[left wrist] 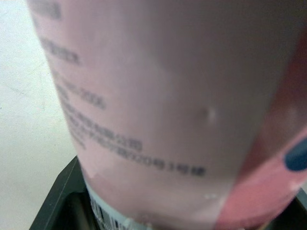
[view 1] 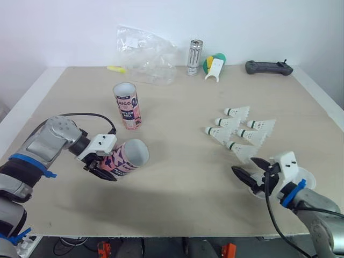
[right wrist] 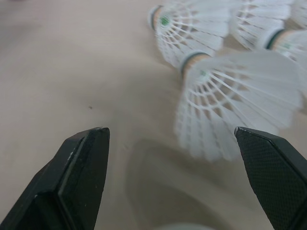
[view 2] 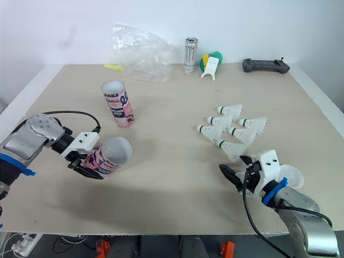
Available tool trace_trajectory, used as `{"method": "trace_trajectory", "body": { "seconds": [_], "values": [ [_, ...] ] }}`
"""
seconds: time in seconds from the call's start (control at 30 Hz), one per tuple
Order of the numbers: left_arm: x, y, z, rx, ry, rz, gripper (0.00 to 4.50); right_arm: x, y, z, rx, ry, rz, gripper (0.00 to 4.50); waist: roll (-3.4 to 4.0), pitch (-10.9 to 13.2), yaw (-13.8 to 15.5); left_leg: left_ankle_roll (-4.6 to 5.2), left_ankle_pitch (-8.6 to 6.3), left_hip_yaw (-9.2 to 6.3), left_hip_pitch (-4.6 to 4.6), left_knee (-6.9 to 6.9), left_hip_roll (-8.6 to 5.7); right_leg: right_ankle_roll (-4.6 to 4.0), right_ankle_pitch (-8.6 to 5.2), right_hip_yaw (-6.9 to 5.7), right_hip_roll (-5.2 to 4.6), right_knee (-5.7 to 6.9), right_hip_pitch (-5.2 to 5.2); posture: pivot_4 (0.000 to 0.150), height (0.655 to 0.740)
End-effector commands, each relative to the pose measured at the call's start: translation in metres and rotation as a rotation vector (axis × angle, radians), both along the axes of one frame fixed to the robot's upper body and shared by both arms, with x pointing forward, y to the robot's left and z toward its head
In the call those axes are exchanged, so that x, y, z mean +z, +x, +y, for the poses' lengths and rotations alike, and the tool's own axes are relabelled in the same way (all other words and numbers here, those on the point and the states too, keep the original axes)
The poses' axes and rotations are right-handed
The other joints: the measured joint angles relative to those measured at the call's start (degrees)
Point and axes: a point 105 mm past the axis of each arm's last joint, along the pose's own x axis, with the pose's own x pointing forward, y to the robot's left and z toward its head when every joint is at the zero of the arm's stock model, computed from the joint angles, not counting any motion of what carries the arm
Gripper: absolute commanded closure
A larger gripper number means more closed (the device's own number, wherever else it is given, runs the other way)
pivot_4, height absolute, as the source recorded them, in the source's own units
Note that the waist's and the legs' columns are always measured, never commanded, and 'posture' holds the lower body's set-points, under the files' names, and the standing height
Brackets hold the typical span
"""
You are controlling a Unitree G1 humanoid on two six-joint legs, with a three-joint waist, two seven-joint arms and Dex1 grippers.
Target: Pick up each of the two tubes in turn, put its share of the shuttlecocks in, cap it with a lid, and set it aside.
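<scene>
The left gripper (view 1: 103,165) clamps a pink shuttlecock tube (view 1: 129,156), held tilted low over the table (view 1: 183,188). The tube's open mouth points away from the fingers, toward the right gripper (view 1: 250,167), which hangs empty with fingers spread wide. Just ahead of those fingertips lies the nearest shuttlecock (view 1: 243,151), first of six clustered beyond. A white lid (view 1: 307,178) rests beside the right wrist. Beyond the left gripper a second tube (view 1: 128,106) stands upright and open. Far past both, an energy drink can (view 1: 194,57), a clear plastic bag (view 1: 145,54) and a black controller (view 1: 269,67) line the far edge.
</scene>
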Motion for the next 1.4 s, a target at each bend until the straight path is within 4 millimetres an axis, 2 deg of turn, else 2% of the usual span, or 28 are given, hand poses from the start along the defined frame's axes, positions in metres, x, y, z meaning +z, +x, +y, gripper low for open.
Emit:
{"method": "trace_trajectory", "body": {
  "seconds": [0.03, 0.07, 0.17, 0.27, 0.3, 0.37, 0.4, 0.43, 0.6, 0.67, 0.8, 0.93, 0.97, 1.0, 1.07, 1.27, 1.33, 1.4],
  "values": [
    [-0.023, -0.011, -0.001, -0.026, 0.027, 0.088, 1.65, 0.01, 0.005, 0.001, 0.006, -0.005, -0.048, 0.0, 0.0, 0.0, 0.04, 0.0, 0.0, 0.0, 0.0, 0.0, 0.0, 0.0, 0.0, 0.0, 0.0, 0.0, 0.0, 0.15, 0.74],
    [-0.024, -0.011, -0.001, -0.024, 0.026, 0.089, 1.65, 0.01, 0.007, 0.001, 0.006, -0.004, -0.052, 0.0, 0.0, 0.0, 0.05, 0.0, 0.0, 0.0, 0.0, 0.0, 0.0, 0.0, 0.0, 0.0, 0.0, 0.0, 0.01, 0.15, 0.74],
    [-0.028, -0.011, 0.0, -0.016, 0.018, 0.092, 1.67, 0.012, 0.01, 0.0, 0.003, -0.004, -0.061, 0.81, 0.08, -0.05, 0.06, 0.0, 0.0, 0.0, 0.0, 0.0, 0.0, 0.0, -0.01, 0.0, 0.0, 0.0, 0.02, 0.15, 0.74],
    [-0.032, -0.012, 0.001, -0.016, 0.012, 0.093, 1.67, 0.012, 0.009, 0.001, 0.013, -0.003, -0.063, 2.17, 0.25, -0.15, 0.07, 0.01, 0.0, 0.0, 0.01, 0.0, 0.0, 0.0, -0.01, 0.0, 0.01, 0.0, 0.04, 0.15, 0.74],
    [-0.033, -0.013, 0.001, -0.017, 0.01, 0.094, 1.67, 0.012, 0.008, 0.001, 0.017, -0.006, -0.062, 2.78, 0.27, -0.16, 0.07, 0.01, 0.0, 0.0, 0.02, 0.0, 0.0, 0.01, -0.01, 0.0, 0.01, 0.0, 0.06, 0.15, 0.74],
    [-0.033, -0.013, 0.0, -0.016, 0.006, 0.094, 1.67, 0.012, 0.005, 0.002, 0.026, -0.01, -0.062, 3.63, 0.3, -0.18, 0.07, 0.01, 0.0, 0.0, 0.06, 0.0, 0.0, 0.0, -0.02, 0.0, 0.01, 0.0, 0.1, 0.15, 0.74],
    [-0.034, -0.013, 0.0, -0.016, 0.004, 0.095, 1.67, 0.013, 0.004, 0.002, 0.03, -0.012, -0.064, 4.3, 0.3, -0.18, 0.07, 0.01, 0.0, 0.0, 0.09, 0.01, 0.0, -0.04, -0.05, 0.0, 0.01, 0.0, 0.15, 0.15, 0.74],
    [-0.034, -0.013, 0.0, -0.017, 0.003, 0.095, 1.67, 0.013, 0.003, 0.003, 0.033, -0.012, -0.065, 4.45, 0.3, -0.18, 0.06, 0.01, 0.0, -0.01, 0.13, 0.0, 0.0, -0.09, -0.08, 0.0, 0.01, 0.0, 0.2, 0.15, 0.74],
    [-0.036, -0.015, 0.0, -0.017, -0.009, 0.098, 1.67, 0.023, -0.005, 0.003, 0.046, -0.045, -0.09, 4.45, 0.36, -0.21, 0.03, 0.02, -0.01, 0.0, 0.26, 0.0, -0.01, -0.26, -0.25, 0.02, 0.02, 0.0, 0.38, 0.15, 0.74],
    [-0.036, -0.015, 0.0, -0.016, -0.008, 0.098, 1.67, 0.029, -0.013, 0.013, 0.107, -0.072, -0.082, 4.45, 0.41, -0.25, 0.05, 0.02, -0.01, 0.0, 0.26, 0.0, -0.01, -0.25, -0.26, 0.02, 0.01, 0.0, 0.38, 0.15, 0.74],
    [-0.037, -0.015, 0.001, -0.013, -0.01, 0.101, 1.67, 0.063, -0.034, 0.057, 0.365, -0.112, -0.132, 4.45, 0.53, -0.32, -0.03, 0.05, -0.03, 0.0, 0.25, -0.01, -0.01, -0.28, -0.4, 0.03, 0.05, 0.0, 0.46, 0.15, 0.74],
    [-0.039, -0.014, 0.0, -0.01, -0.014, 0.103, 1.67, 0.086, -0.038, 0.087, 0.518, -0.164, -0.188, 4.45, 0.47, -0.4, -0.09, 0.07, -0.04, -0.01, 0.32, 0.0, -0.01, -0.29, -0.4, 0.06, 0.08, 0.0, 0.53, 0.15, 0.74],
    [-0.039, -0.014, 0.0, -0.007, -0.021, 0.105, 1.67, 0.094, -0.039, 0.101, 0.58, -0.147, -0.216, 4.45, 0.41, -0.41, 0.06, 0.07, -0.04, -0.01, 0.34, 0.0, 0.01, -0.31, -0.41, 0.06, 0.09, 0.0, 0.55, 0.15, 0.74],
    [-0.04, -0.014, 0.0, -0.002, -0.028, 0.11, 1.67, 0.098, -0.043, 0.116, 0.669, -0.151, -0.235, 4.45, 0.39, -0.43, -0.01, 0.07, -0.04, -0.01, 0.31, 0.0, 0.01, -0.34, -0.43, 0.06, 0.1, 0.0, 0.56, 0.15, 0.74],
    [-0.042, -0.014, 0.0, 0.003, -0.032, 0.115, 1.67, 0.1, -0.05, 0.134, 0.784, -0.166, -0.242, 4.45, 0.46, -0.44, 0.13, 0.07, -0.03, 0.01, 0.28, 0.02, -0.01, -0.34, -0.46, 0.11, 0.09, -0.02, 0.57, 0.15, 0.74],
    [-0.045, -0.012, 0.001, 0.008, -0.028, 0.118, 1.67, 0.093, -0.024, 0.161, 0.893, -0.281, -0.257, 4.45, 0.45, -0.46, 0.18, 0.07, -0.04, 0.01, 0.18, 0.0, -0.03, -0.3, -0.73, 0.1, 0.13, -0.01, 0.68, 0.15, 0.74],
    [-0.047, -0.011, 0.001, 0.008, -0.028, 0.122, 1.67, 0.103, -0.008, 0.176, 0.921, -0.318, -0.311, 4.45, 0.5, -0.47, 0.09, 0.08, -0.03, 0.01, 0.2, 0.0, -0.03, -0.3, -0.72, 0.09, 0.14, 0.02, 0.68, 0.15, 0.74],
    [-0.048, -0.011, 0.001, 0.008, -0.029, 0.123, 1.67, 0.114, -0.002, 0.187, 0.964, -0.33, -0.358, 4.45, 0.52, -0.49, -0.14, 0.17, 0.03, 0.02, 0.26, 0.01, -0.02, -0.34, -0.65, 0.09, 0.15, 0.05, 0.67, 0.15, 0.74]
  ]
}}
